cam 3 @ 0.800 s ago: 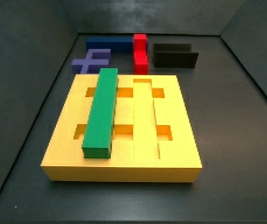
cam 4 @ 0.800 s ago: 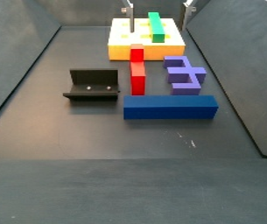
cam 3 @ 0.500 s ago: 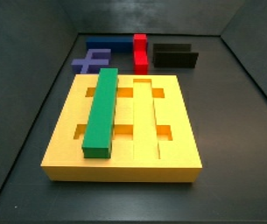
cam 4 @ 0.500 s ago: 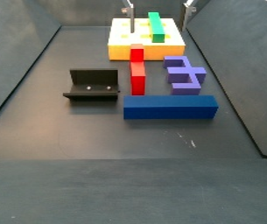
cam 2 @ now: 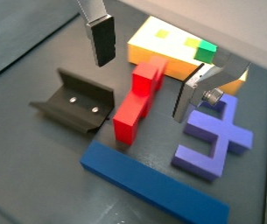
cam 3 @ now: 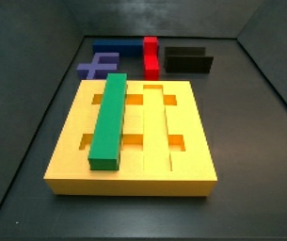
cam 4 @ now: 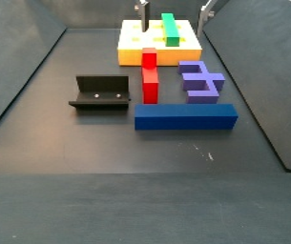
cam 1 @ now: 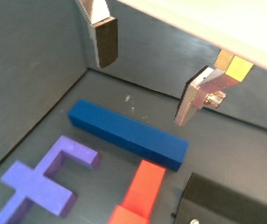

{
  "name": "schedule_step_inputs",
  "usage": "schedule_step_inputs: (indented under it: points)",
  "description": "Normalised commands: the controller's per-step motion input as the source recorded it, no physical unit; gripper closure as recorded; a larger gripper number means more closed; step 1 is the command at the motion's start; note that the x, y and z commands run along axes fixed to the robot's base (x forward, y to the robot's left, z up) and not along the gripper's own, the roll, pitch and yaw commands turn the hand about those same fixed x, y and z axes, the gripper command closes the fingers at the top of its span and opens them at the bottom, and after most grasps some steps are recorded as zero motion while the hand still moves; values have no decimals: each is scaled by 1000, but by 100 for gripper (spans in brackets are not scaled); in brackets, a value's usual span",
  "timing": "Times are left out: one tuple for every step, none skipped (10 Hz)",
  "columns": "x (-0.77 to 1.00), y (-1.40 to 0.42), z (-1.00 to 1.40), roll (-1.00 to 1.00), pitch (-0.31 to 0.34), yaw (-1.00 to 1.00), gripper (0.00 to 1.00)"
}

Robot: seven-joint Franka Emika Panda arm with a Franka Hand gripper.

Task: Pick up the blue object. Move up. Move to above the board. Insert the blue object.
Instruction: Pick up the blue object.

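Wrist views first: in both, the gripper point(cam 1: 147, 74) hangs well above the floor with its fingers point(cam 1: 105, 44) spread wide and nothing between them. The blue object point(cam 1: 129, 134) lies flat below, a little off from under the gap. To do the pick well, I judge the gripper should centre over the bar's middle, line its plates up across the narrow width, then drop straight down (a grip near one end would let the long bar tip). In a wrist view the red bar point(cam 2: 139, 97) ends just beside the blue object point(cam 2: 156, 185), the purple-blue branched piece point(cam 2: 217, 142) sits near it, and the fixture point(cam 2: 74, 103) stands apart on the far side of the red bar; the red bar's end is the likeliest thing for a finger to clip.

Side views next: in a side view the blue object point(cam 4: 186, 116) lies crosswise on the floor, well apart from the board point(cam 4: 133, 43), where the fingers point(cam 4: 142, 10) just show at the top edge. In a side view the green bar point(cam 3: 109, 120) already fills one groove of the board point(cam 3: 190, 151); the neighbouring grooves look free.
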Motion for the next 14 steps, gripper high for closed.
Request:
schedule_step_inputs:
  points:
    - [0,0,-197,-66,0,-1000,0]
    - [0,0,-214,-64,0,-969,0]
    - [0,0,-260,-49,0,-943,0]
    - [0,0,-269,-46,0,-971,0]
    - [0,0,-263,-30,0,-994,0]
    - [0,0,-277,-36,0,-983,0]
    - [0,29,-291,-103,0,-866,0]
    - [0,34,-283,-111,0,-851,0]
    - [9,11,-257,-159,-3,-834,0]
    - [77,0,-300,-230,-34,-829,0]
    - [37,0,-309,-213,-60,-846,0]
    - [43,0,-374,-204,0,-820,0]
    - [20,9,-320,-161,-6,-834,0]
    - [20,0,-326,-184,-23,-863,0]
